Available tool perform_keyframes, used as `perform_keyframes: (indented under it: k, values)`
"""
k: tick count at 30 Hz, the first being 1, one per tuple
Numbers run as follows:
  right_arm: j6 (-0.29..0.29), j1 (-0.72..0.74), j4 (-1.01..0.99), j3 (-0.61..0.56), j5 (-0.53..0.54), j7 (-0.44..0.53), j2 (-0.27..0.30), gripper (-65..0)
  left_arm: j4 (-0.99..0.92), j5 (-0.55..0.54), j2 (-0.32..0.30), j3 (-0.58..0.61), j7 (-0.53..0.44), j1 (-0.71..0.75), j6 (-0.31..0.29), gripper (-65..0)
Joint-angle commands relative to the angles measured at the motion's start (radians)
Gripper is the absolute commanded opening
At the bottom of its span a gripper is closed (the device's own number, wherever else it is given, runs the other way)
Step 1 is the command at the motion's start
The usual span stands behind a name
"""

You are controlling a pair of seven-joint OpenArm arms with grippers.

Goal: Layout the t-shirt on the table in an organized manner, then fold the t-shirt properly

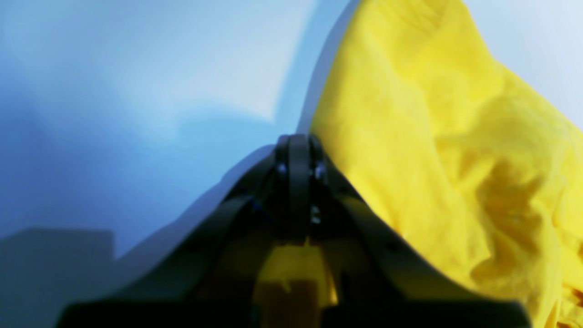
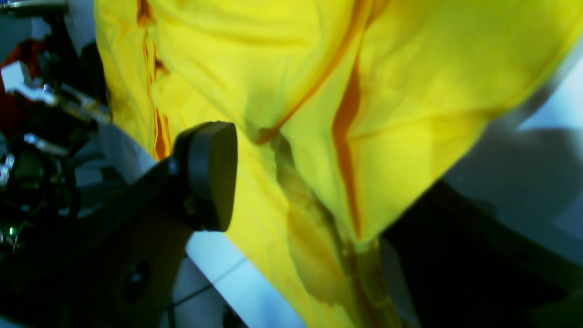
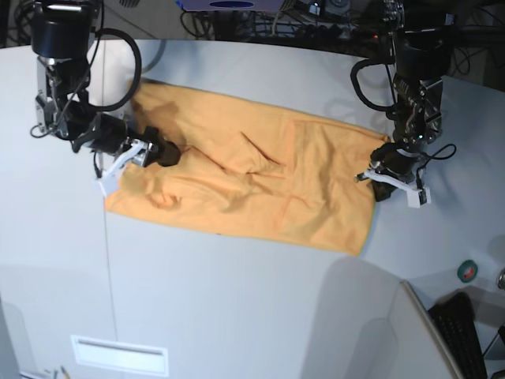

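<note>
The orange t-shirt (image 3: 252, 178) lies spread but wrinkled across the table (image 3: 237, 308), long side running left to right. In the wrist views it looks yellow. My left gripper (image 3: 380, 170) sits at the shirt's right edge. In the left wrist view the left gripper (image 1: 298, 146) is shut, with the t-shirt (image 1: 432, 136) caught between its fingers and bunched to its right. My right gripper (image 3: 160, 152) is over the shirt's left end. In the right wrist view the right gripper (image 2: 319, 196) stands open, one round pad (image 2: 209, 175) to the left, and folds of the t-shirt (image 2: 282, 82) between the jaws.
A thin dark seam (image 3: 107, 260) runs down the table at the left. A green tape roll (image 3: 469, 271) and a keyboard (image 3: 464, 332) lie at the lower right, beside a pale upright panel (image 3: 371, 316). Cables and gear line the far edge (image 3: 316, 16).
</note>
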Motion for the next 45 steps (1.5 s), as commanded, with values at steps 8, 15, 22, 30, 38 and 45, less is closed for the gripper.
perform_keyframes:
  k: [8, 15, 22, 30, 38, 45]
  values:
    - [-0.016, 0.045, -0.089, 0.005, -0.022, 0.06, 0.049, -53.7, 0.008, 0.011, -0.004, 0.056, 0.026, -0.006, -0.002, -65.0]
    - [-0.022, 0.064, -0.106, 0.003, -0.027, 0.08, 0.101, -65.0, 0.006, 0.011, 0.014, 0.115, 0.026, -0.006, -0.002, -65.0]
    - [-0.168, 0.055, -0.047, -0.007, -0.028, 0.083, 0.164, -65.0, 0.006, 0.01, 0.088, 0.204, 0.026, -0.017, -0.002, -65.0]
    - [-0.311, 0.013, 0.213, -0.009, -0.171, 0.074, 0.199, -65.0, 0.005, 0.019, 0.166, 0.211, 0.034, -0.04, -0.002, -65.0]
    - [-0.32, 0.015, 0.451, -0.104, -0.39, -0.026, 0.147, -65.0, 0.008, 0.011, 0.177, 0.305, 0.092, -0.075, 0.0, -65.0]
    - [-0.32, 0.032, 0.531, -0.208, -0.59, -0.036, 0.043, -65.0, 0.001, 0.011, 0.197, 0.31, 0.098, -0.088, 0.0, -65.0]
